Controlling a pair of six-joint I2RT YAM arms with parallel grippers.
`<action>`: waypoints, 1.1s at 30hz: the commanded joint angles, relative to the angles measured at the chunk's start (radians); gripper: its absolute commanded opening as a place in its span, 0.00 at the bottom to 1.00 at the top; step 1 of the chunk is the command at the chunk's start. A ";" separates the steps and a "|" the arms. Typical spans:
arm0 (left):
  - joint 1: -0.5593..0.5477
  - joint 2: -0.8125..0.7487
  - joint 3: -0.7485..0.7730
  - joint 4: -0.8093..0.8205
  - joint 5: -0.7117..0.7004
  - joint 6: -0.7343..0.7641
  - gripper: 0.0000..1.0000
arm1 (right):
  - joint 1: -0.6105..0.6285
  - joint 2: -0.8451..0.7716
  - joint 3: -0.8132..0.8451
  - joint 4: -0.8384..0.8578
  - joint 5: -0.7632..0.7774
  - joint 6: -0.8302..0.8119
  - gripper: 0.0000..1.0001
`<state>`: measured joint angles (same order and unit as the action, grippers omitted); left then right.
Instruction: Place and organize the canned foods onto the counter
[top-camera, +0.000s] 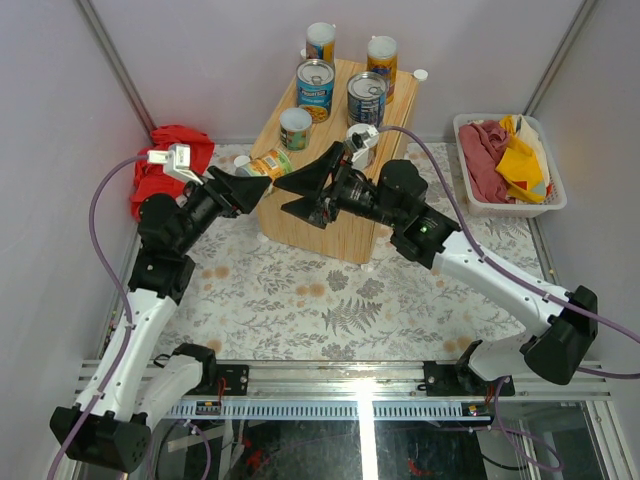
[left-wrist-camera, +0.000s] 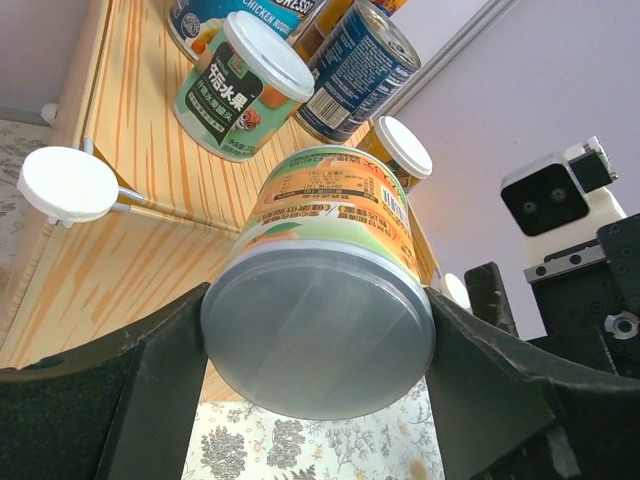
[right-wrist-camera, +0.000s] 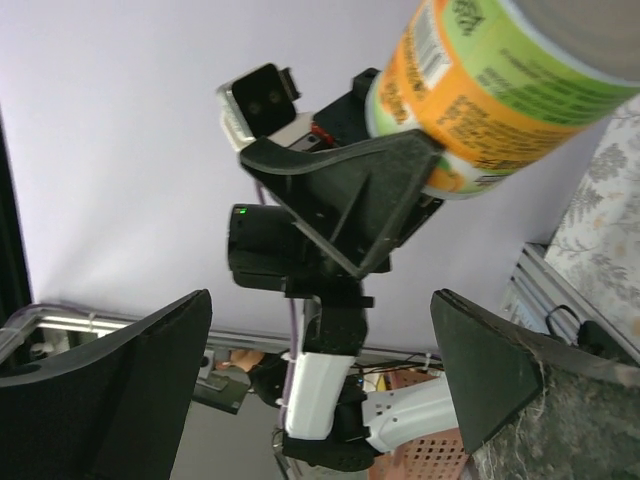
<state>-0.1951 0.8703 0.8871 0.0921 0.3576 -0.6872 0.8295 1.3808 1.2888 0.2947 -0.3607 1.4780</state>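
The counter (top-camera: 330, 225) is a light wooden cube. On it stand two tall orange-blue cans (top-camera: 320, 42) at the back, two wide blue cans (top-camera: 315, 88) and a short green can (top-camera: 295, 128). Another short can (top-camera: 362, 140) is partly hidden by the right arm. My left gripper (top-camera: 258, 175) is shut on a tilted orange-green can (top-camera: 272, 160) at the counter's left front corner. In the left wrist view this can (left-wrist-camera: 325, 230) fills the jaws of the left gripper (left-wrist-camera: 318, 340). My right gripper (top-camera: 282, 196) stands open and empty just right of it; in its own view this gripper (right-wrist-camera: 322, 300) faces the can (right-wrist-camera: 500, 90).
A white basket (top-camera: 470, 205) full of cloths sits at the right. A red cloth (top-camera: 165, 165) lies at the left wall. A floral cloth (top-camera: 300, 290) covers the table. White round caps (left-wrist-camera: 68, 185) stick out at the counter's corners.
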 joint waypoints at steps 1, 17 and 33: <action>0.002 -0.016 0.102 0.093 -0.018 0.043 0.00 | -0.011 -0.037 0.083 -0.128 -0.022 -0.174 0.97; -0.006 0.188 0.439 -0.272 0.289 0.069 0.00 | 0.010 -0.094 0.285 -0.626 0.332 -1.275 0.94; -0.057 0.307 0.615 -0.515 0.388 0.055 0.00 | 0.163 -0.172 0.195 -0.530 0.479 -1.854 0.99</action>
<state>-0.2401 1.1805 1.4036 -0.4267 0.6807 -0.6270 0.9535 1.2301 1.4593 -0.3000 0.0711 -0.2241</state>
